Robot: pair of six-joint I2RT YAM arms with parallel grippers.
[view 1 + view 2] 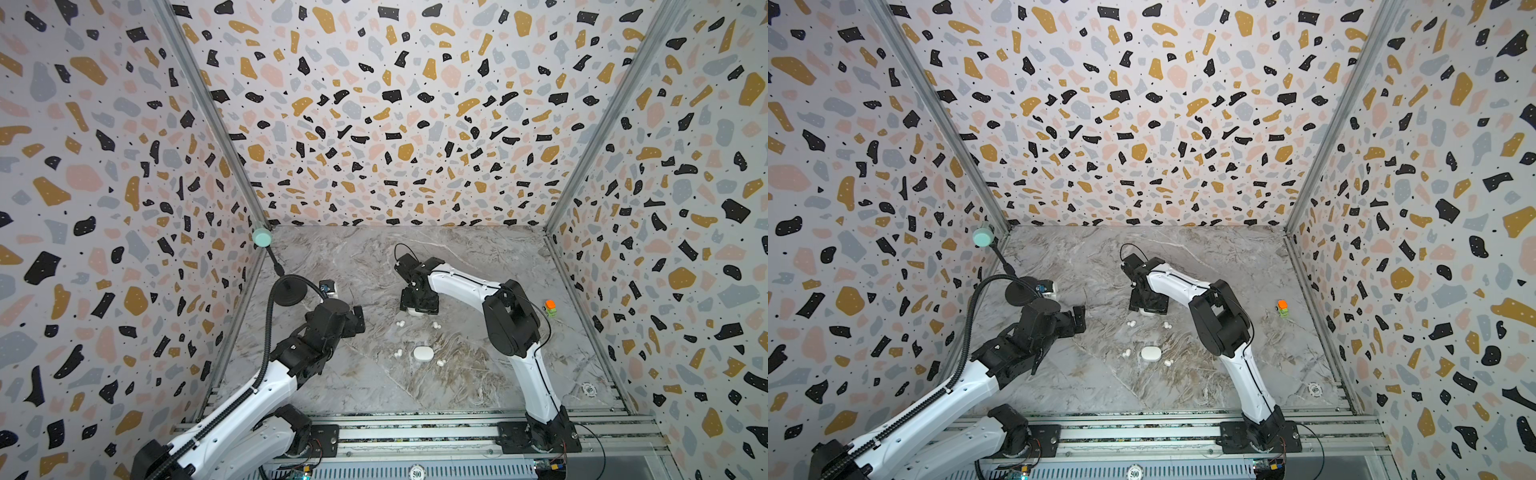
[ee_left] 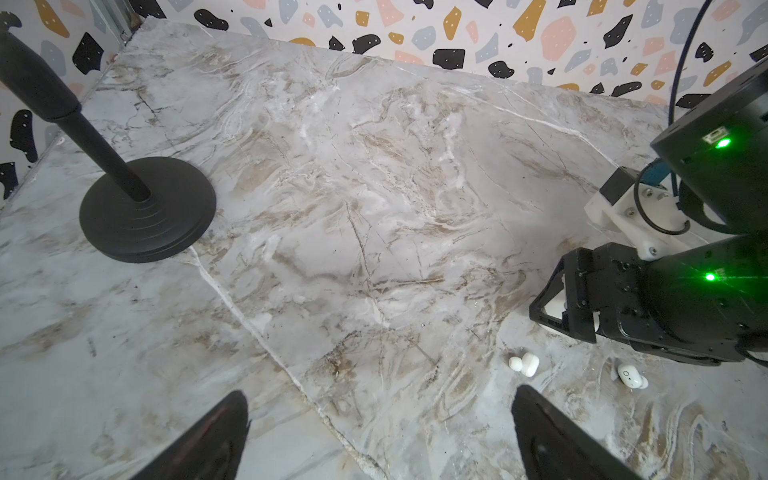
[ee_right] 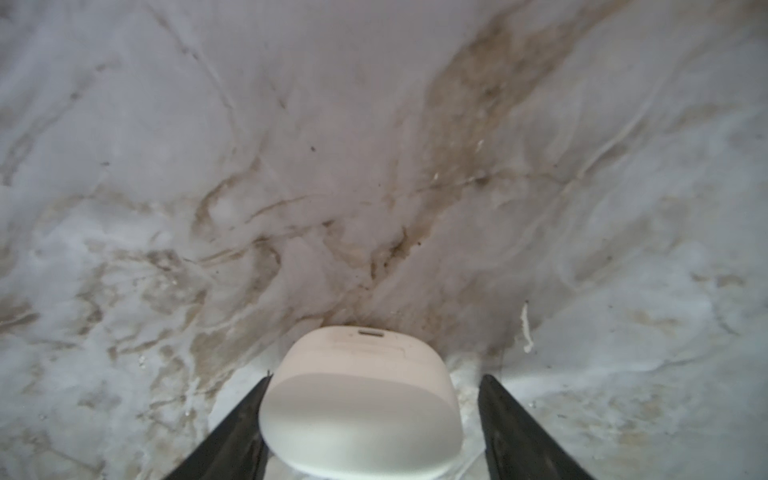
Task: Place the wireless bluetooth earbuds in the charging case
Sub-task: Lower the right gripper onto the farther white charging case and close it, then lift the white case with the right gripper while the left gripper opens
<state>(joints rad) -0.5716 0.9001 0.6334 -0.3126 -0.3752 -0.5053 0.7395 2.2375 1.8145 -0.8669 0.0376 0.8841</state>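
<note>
R claw (image 3: 376, 376) astride far charging case (image 3: 357, 415), jaws apart, not clamped; L claw (image 2: 380, 395) wide apart, empty.

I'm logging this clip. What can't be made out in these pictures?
- Far case: both top views, the right arm's jaws hide all but a sliver.
- Same case, right wrist view: part cut off by the frame edge.
- Earbuds beside the near case: too small in top views to tell orientation.
- Left arm's jaws, left wrist view: blurred, mostly cut off by the edge.
</note>
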